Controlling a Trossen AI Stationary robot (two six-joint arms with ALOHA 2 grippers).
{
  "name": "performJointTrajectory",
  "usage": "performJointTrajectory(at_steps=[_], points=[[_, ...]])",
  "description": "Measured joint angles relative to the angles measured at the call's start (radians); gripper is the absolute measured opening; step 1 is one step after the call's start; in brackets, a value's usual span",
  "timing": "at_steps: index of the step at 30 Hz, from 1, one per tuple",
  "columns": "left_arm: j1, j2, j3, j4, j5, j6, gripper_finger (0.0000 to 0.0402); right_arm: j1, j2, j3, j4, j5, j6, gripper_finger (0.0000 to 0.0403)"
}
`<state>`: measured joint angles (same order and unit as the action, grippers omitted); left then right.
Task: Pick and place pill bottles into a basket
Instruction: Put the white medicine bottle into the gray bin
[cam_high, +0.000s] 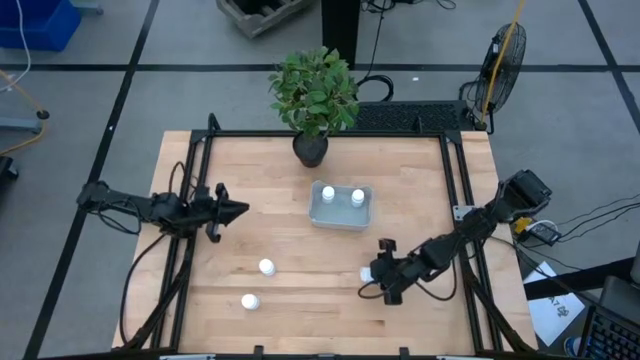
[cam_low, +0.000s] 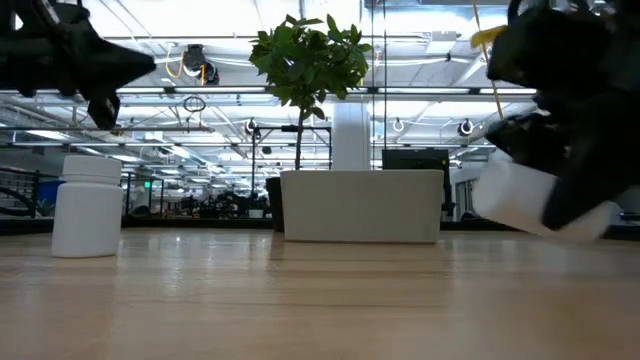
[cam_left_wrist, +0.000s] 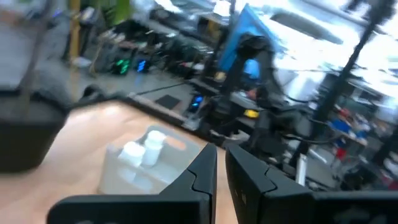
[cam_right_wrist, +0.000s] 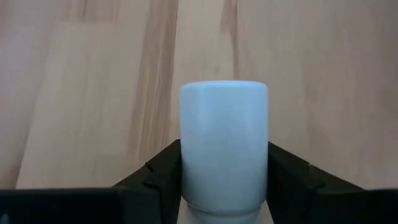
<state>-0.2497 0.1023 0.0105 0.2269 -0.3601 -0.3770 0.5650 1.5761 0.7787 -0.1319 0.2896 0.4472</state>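
Note:
My right gripper (cam_high: 380, 272) is shut on a white pill bottle (cam_right_wrist: 224, 146) near the table's front, right of centre; it also shows in the low view (cam_low: 520, 200). The pale basket (cam_high: 341, 207) stands at the table's middle with two bottles (cam_high: 327, 193) (cam_high: 357, 197) upright in it. Two more bottles (cam_high: 266, 266) (cam_high: 249, 301) stand on the table at front left; one shows in the low view (cam_low: 87, 205). My left gripper (cam_high: 238, 210) is shut and empty, above the table left of the basket, pointing toward it. My right gripper pinches the bottle's round side wall (cam_right_wrist: 186, 168) between its two fingers (cam_right_wrist: 155, 177), one on each side. The fingers come from the table's right, slanting down, and the bottle's long axis runs across them. The bottle is tilted and lifted clear of the table (cam_low: 520, 200).
A dark pot with a green plant (cam_high: 313, 95) stands at the table's far edge, just behind the basket. A black frame rail (cam_high: 455, 180) runs along each side of the table. Bare wood lies between the basket and the front bottles.

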Motion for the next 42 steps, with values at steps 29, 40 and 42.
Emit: performJointTrajectory(at_steps=[29,40,42], points=[[0.008,1.023,0.206,0.608,-0.028,-0.271,0.0298,-0.227,-0.003,0.229,0.001,0.211,-0.566,0.0163],[0.032,1.387,0.628,0.382,0.048,-0.247,0.0349,-0.250,-0.003,0.229,-0.001,0.244,-0.608,0.0163],[0.037,1.429,0.665,0.373,0.071,-0.271,0.0349,-0.250,-0.003,0.229,0.001,0.246,-0.606,0.0163]])
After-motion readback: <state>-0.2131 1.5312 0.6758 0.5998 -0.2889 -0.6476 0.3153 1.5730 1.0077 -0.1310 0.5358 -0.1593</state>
